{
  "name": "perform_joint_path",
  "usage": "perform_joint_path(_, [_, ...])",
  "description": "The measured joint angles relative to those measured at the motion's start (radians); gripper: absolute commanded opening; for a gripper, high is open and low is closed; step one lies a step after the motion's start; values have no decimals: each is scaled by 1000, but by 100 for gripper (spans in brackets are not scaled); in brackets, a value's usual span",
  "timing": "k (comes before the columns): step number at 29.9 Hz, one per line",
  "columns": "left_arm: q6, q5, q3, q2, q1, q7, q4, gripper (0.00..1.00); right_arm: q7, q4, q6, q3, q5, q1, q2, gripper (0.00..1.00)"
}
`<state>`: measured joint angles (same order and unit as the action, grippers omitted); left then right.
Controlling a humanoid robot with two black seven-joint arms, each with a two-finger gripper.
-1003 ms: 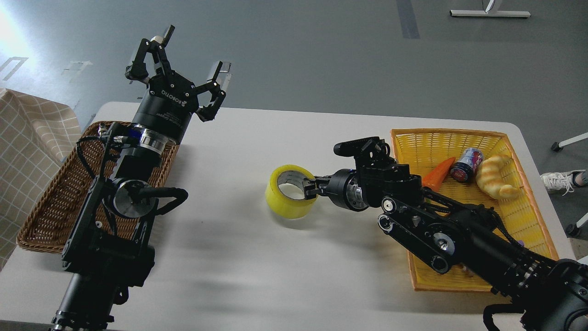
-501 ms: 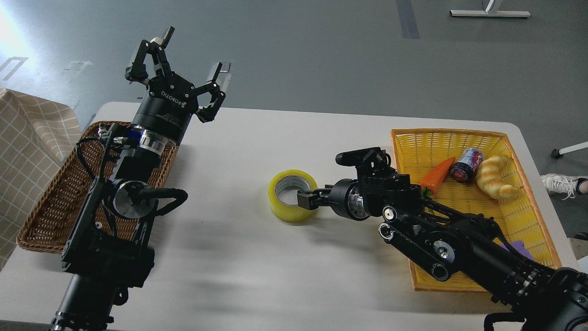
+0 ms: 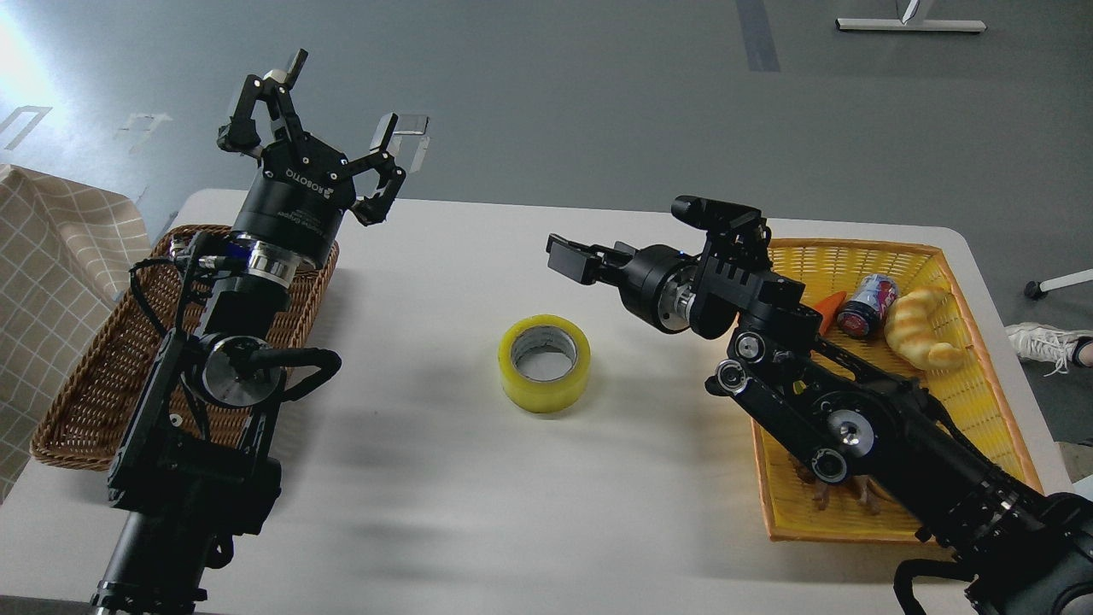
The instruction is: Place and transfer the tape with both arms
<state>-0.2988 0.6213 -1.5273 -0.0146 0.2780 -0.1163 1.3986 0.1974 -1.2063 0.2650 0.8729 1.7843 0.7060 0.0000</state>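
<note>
The tape (image 3: 545,363), a yellow roll with a grey-white core, lies flat near the middle of the white table (image 3: 444,512), and nothing touches it. My right gripper (image 3: 570,256) is raised above the table, up and to the right of the tape and well clear of it. Its fingers look parted and hold nothing. My left gripper (image 3: 341,96) is wide open and empty. It is held high over the table's far left edge, far from the tape and pointing away from me.
A brown wicker basket (image 3: 85,376) sits at the left under my left arm. A yellow basket (image 3: 965,401) at the right holds a carrot (image 3: 830,304), a can (image 3: 867,304) and a croissant (image 3: 920,329). A checkered cloth (image 3: 51,282) hangs at the far left.
My right gripper let go of the tape, which now lies flat, and rose up and back to the right. My left gripper shifted slightly left.
</note>
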Motion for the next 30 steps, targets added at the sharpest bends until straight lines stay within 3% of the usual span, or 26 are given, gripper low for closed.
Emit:
perform_joint_path(7, [40,5,17,-27,2,-17,-21,98,-6,-207,3,118,-146,-59,-47,100])
perform_joint_path(12, [46,9,21,-56,2,-11,-24,98,-6,-321,16,219,-434,-121,-111,100])
perform_joint_path(17, [31,9,70,-83,14,-3,-24,98,-7,-342,43,320,-699,-150,-152,100])
perform_joint_path(23, [18,11,124,-103,19,-3,-22,98,-9,-343,64,478,-861,-183,-139,100])
perform_joint_path(30, [109,11,120,-33,82,-10,-12,98,-36,-341,66,580,-898,-193,-75,100])
